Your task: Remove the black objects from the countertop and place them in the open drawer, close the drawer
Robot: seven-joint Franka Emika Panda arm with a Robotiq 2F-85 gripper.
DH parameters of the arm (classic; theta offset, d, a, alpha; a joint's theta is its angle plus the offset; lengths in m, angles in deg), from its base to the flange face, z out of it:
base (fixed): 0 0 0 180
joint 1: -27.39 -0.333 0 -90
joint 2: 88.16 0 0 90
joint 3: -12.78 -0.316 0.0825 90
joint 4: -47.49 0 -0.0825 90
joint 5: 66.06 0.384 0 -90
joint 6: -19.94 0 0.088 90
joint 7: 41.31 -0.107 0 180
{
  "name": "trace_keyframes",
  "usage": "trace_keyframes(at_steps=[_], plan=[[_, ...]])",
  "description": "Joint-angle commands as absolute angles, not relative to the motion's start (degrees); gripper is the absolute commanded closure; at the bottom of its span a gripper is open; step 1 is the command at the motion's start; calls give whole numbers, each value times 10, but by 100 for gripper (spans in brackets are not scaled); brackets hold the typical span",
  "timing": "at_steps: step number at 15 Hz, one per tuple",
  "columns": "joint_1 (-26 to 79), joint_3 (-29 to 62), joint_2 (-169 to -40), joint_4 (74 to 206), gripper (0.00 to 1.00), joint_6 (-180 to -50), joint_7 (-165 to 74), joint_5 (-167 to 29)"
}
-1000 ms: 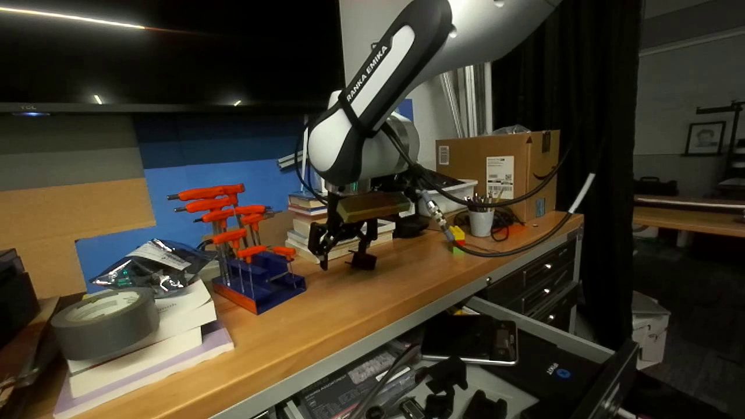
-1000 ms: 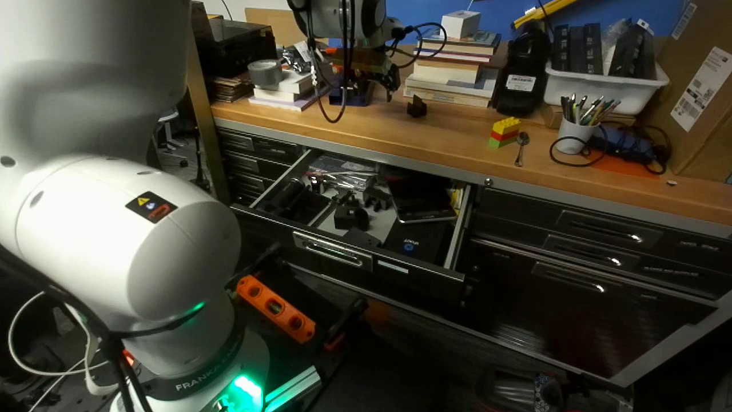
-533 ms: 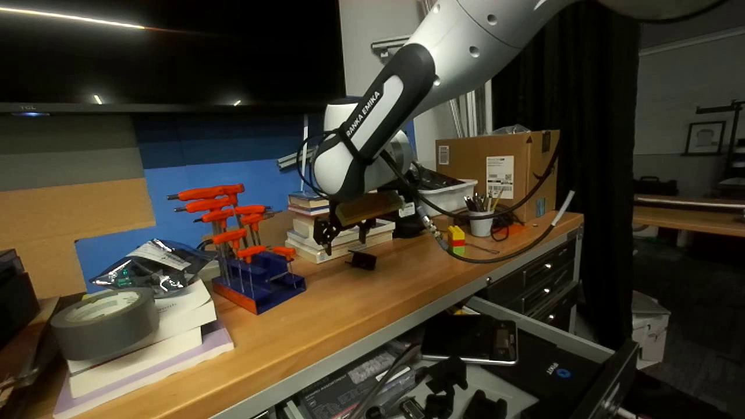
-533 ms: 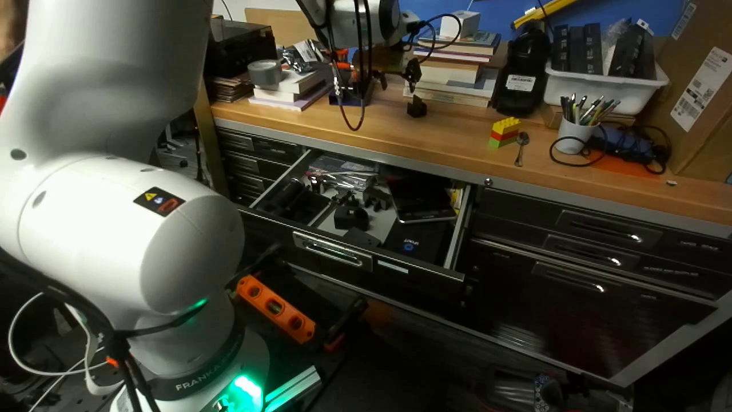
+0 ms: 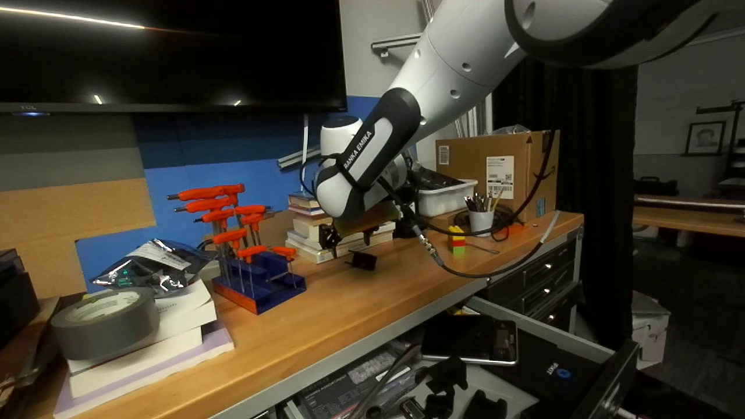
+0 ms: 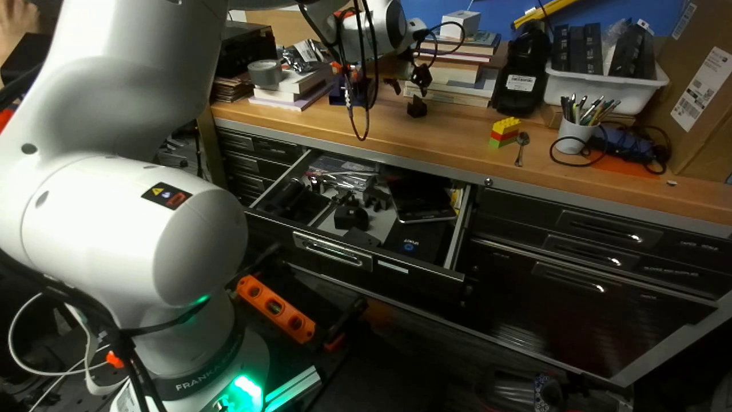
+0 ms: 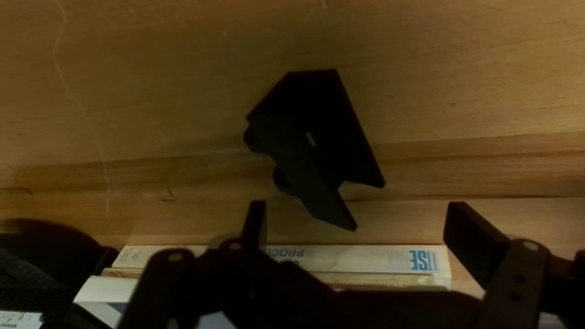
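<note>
One black object (image 5: 362,261), an angular bracket-like lump, sits on the wooden countertop (image 5: 326,331). It also shows in an exterior view (image 6: 417,107) and in the wrist view (image 7: 315,132). My gripper (image 7: 356,212) is open and empty, its fingers wide apart. In both exterior views the gripper (image 5: 350,243) (image 6: 409,87) hangs just above and behind the black object, near the books, apart from it. The drawer (image 6: 412,284) stands open below the countertop. Several black parts lie in it, among them a squat black lump (image 6: 351,217); I cannot tell which is the second black object.
A stack of books (image 5: 326,250) stands close behind the gripper. A blue stand of orange hex keys (image 5: 262,285) is beside it. A black bag-like item (image 6: 514,74), toy bricks (image 6: 504,133), a spoon (image 6: 520,150) and a pen cup (image 6: 573,137) stand along the countertop.
My gripper has moved right in the second exterior view, about level over the countertop towards the books. The arm's upper links have swung and lowered. The black object and the drawer have not moved.
</note>
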State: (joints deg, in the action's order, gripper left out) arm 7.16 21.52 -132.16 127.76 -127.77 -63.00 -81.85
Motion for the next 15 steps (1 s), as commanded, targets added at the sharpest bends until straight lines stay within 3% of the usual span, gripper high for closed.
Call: trace_keyframes(at_steps=[1,15], plan=[[67,237,-1361,1221,0,-1264,-648,-832],[85,220,-1399,1161,0,-1144,-625,-814]])
